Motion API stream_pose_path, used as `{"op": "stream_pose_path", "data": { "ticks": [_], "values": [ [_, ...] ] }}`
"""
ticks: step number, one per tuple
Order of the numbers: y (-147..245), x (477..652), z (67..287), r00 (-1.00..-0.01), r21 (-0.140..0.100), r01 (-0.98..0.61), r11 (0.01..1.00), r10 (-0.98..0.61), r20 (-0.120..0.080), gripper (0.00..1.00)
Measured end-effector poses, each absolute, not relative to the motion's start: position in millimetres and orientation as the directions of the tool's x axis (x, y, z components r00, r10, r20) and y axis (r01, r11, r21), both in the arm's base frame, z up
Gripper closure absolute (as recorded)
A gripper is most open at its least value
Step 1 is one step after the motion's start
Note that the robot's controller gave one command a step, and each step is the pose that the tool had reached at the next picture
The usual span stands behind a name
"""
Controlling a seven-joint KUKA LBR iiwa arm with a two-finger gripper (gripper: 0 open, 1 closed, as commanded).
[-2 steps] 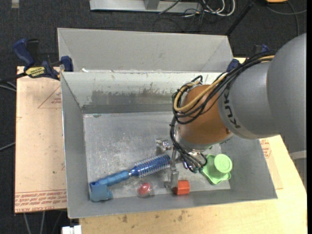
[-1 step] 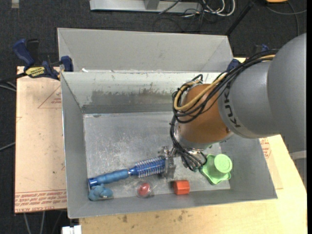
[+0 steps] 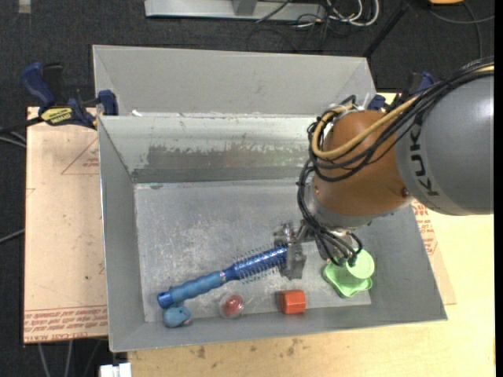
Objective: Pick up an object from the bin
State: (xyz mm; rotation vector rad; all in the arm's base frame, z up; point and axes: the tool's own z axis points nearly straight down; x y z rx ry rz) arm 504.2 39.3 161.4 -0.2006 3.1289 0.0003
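In the camera view, the arm's orange wrist cover [image 3: 357,171] hangs over the right part of the grey bin [image 3: 118,234] and hides the floor beneath it. The end effector [image 3: 294,256] stands low at the bristle end of a blue brush [image 3: 228,275] that lies slantwise near the bin's front wall. Its metal overlaps the bristles, so I cannot tell whether it is released, clenched or grasping the brush. Dark cables [image 3: 334,242] partly cover a light green thing [image 3: 350,276] to its right. Just in front lies an orange-red cube [image 3: 293,301], and farther left a reddish ball [image 3: 232,305] and a small blue lump [image 3: 177,316], its kind unclear
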Motion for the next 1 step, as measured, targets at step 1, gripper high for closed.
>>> {"op": "stream_pose_path", "data": {
  "ticks": [1],
  "values": [
    [32.2, 507.9, 247.0, -0.989, -0.001, -0.145, 0.989, -0.145, -0.01, 1.0]
  ]
}}
